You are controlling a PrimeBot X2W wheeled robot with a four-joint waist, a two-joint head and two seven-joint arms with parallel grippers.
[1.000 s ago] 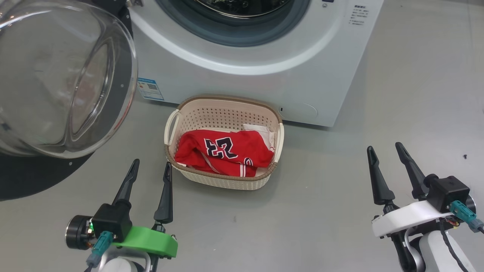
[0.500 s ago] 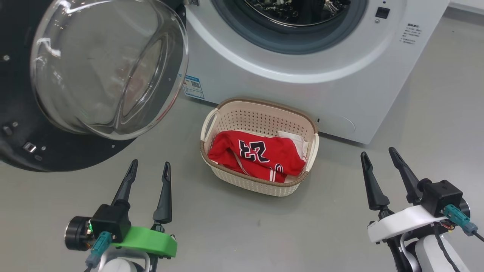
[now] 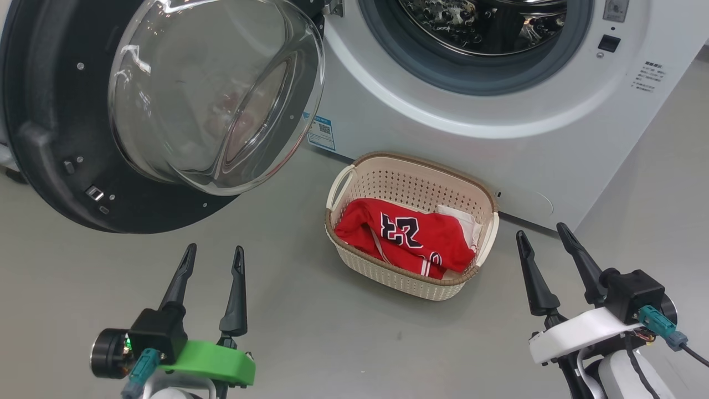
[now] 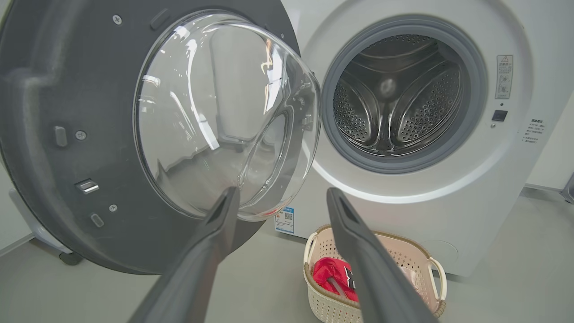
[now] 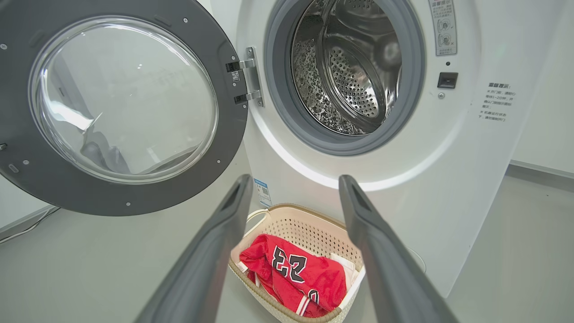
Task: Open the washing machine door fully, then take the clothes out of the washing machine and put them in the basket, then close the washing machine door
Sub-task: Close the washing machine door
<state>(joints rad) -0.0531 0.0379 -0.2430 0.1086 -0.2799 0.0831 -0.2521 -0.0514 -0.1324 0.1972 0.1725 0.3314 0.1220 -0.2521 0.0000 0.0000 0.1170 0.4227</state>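
The white washing machine stands ahead with its steel drum bare inside. The washing machine door hangs wide open on the left, glass bowl facing me. On the floor before the machine sits the cream basket, holding the clothes: a red jersey numbered 23 and a white piece. My left gripper is open, empty, left of the basket below the door. On the basket's right my right gripper is open and empty too.
Grey floor spreads between and in front of both grippers. The open door overhangs the floor at the left. A small wheeled foot shows under the door's left edge. A wall baseboard runs behind the machine on the right.
The head camera has tilted up and turned left, so door, machine and basket slid right in view. Both grippers stay open and have moved a little.
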